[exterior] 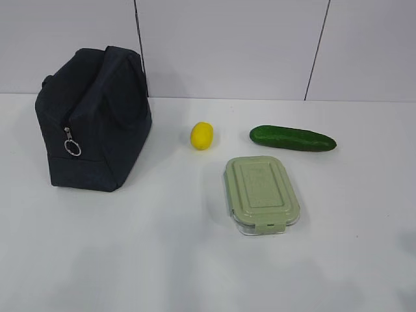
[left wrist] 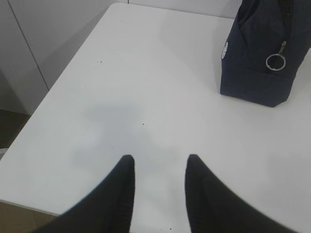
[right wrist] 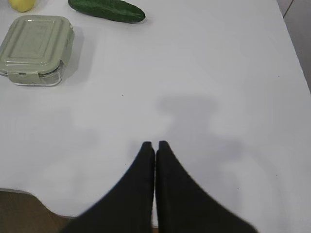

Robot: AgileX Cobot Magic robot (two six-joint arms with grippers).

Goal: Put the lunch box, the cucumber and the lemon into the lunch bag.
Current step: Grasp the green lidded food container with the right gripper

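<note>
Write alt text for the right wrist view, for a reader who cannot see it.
The right gripper, shut and empty, hangs over bare white table. At far upper left sit the lunch box with its sage-green lid, the cucumber beyond it, and the lemon, cut off by the top edge.

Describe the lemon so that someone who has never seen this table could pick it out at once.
Start at the dark navy lunch bag standing at the left of the white table. To its right, apart from it, lies the lemon, with the cucumber further right and the lunch box nearer the camera. It is the only yellow thing, a small oval, smaller than either neighbour.
</note>
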